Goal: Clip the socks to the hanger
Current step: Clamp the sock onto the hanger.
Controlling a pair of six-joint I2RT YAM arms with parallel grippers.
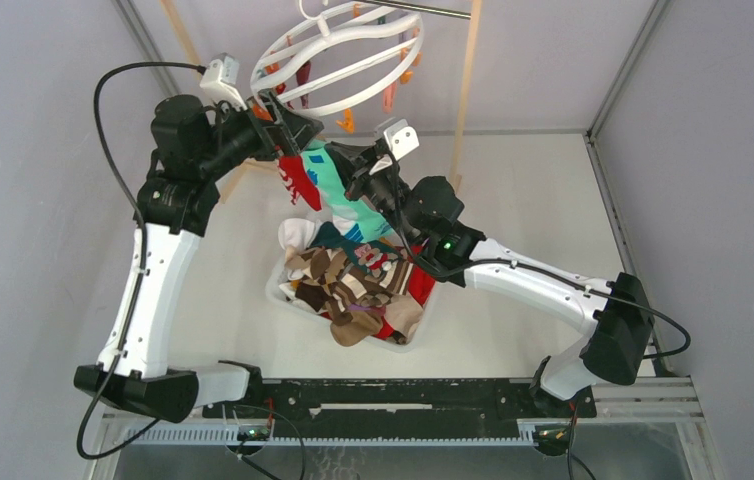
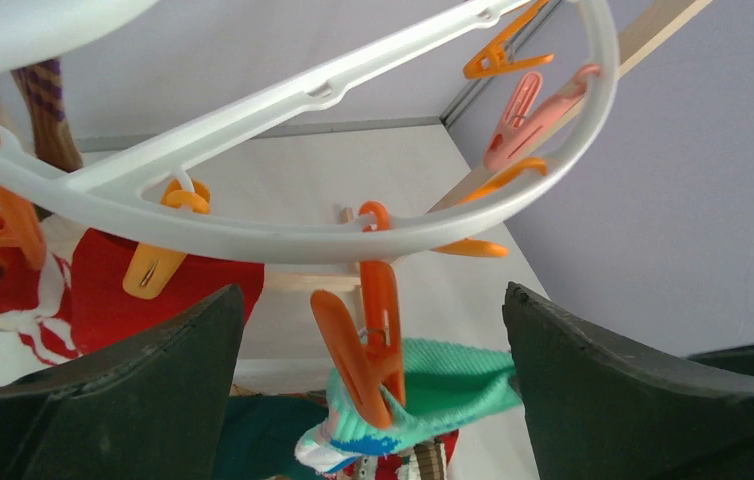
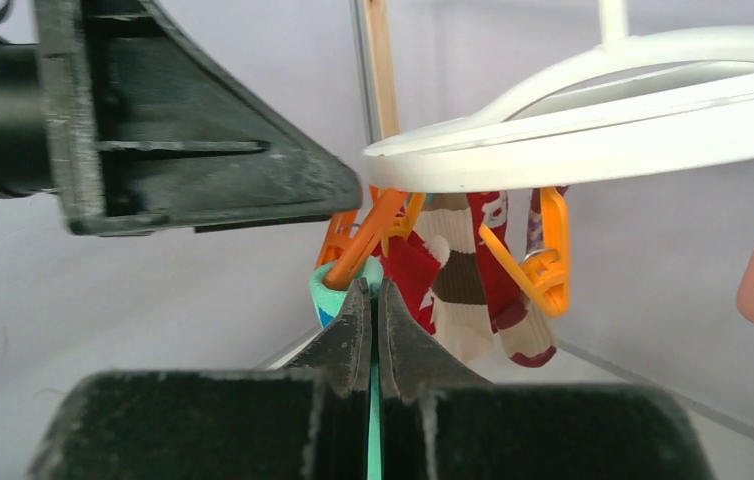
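The white ring hanger (image 1: 338, 60) hangs at the top centre, with orange and pink pegs. In the left wrist view an orange peg (image 2: 373, 340) under the hanger rim (image 2: 283, 235) pinches the cuff of a mint-teal sock (image 2: 453, 385). My left gripper (image 2: 373, 390) is open, its fingers wide on both sides of that peg without touching it. My right gripper (image 3: 372, 300) is shut on the mint-teal sock (image 3: 331, 292) just below the peg. In the top view the sock (image 1: 338, 190) hangs between the left gripper (image 1: 298, 135) and the right gripper (image 1: 348, 165).
A red sock (image 1: 298, 180) hangs beside the mint one. Red and brown-white socks (image 3: 458, 290) hang from other pegs. A translucent tub (image 1: 273, 290) heaped with socks sits below on the table. A pale wooden pole (image 1: 468, 75) stands behind the hanger.
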